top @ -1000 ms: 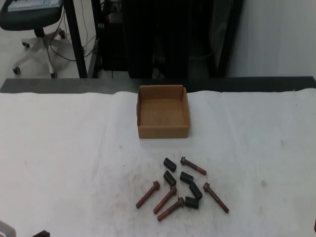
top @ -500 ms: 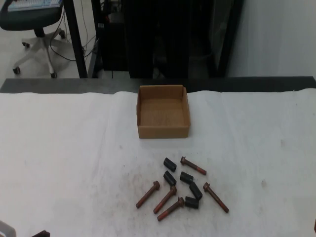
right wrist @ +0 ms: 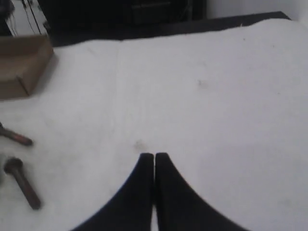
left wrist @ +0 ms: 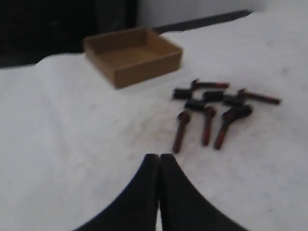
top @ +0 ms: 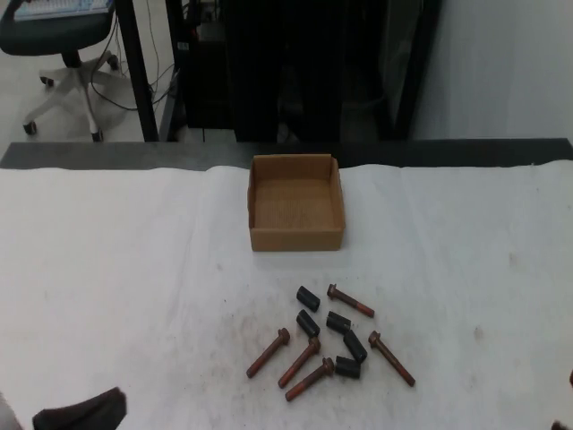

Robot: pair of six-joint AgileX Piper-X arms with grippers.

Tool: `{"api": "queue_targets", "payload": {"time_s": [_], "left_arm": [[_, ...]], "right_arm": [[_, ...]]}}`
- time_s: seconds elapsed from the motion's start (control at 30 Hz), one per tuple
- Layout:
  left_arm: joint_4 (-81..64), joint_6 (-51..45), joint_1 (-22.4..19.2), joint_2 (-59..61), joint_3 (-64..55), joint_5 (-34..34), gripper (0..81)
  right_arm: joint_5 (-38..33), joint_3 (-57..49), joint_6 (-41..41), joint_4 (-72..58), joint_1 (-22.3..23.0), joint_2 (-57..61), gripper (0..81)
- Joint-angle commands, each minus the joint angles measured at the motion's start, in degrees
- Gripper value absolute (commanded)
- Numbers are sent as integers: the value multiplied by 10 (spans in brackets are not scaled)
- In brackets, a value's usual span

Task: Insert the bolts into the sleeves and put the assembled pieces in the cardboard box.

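Note:
Several rust-red bolts (top: pixel 268 353) and several short black sleeves (top: pixel 308 298) lie loose in a cluster on the white cloth, nearer me than the open cardboard box (top: pixel 295 237). The box holds nothing. In the left wrist view the bolts (left wrist: pixel 181 131) and sleeves (left wrist: pixel 195 104) lie ahead of my left gripper (left wrist: pixel 159 159), which is shut and holds nothing; the box (left wrist: pixel 132 60) sits farther off. A dark part of the left arm (top: pixel 82 413) shows at the near left edge. My right gripper (right wrist: pixel 154 158) is shut over bare cloth, with a bolt (right wrist: pixel 21 183) off to its side.
The white cloth (top: pixel 116 269) covers the bench, with wide free room left and right of the parts. A dark bench edge (top: pixel 107 154) runs along the back. An office chair (top: pixel 63 36) and dark equipment stand behind the bench.
The left arm has come up into the near left corner of the high view. The bolts, sleeves and box have not moved.

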Motion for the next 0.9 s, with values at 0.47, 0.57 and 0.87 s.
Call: {"api": "queue_targets", "payload": {"time_s": [0.47,0.57,0.87], "left_arm": [[-189,-283,-2,2,-6,143,4],[-267,-342,-2,2,-6,126,4],[-287,-399,-2,28,-8,79,4]], "right_arm": [[-189,-5,280,-245,-2,-1,8],[-244,-5,328,-232,-2,2,8],[-355,-69,257,-208,-2,185,8]]}}
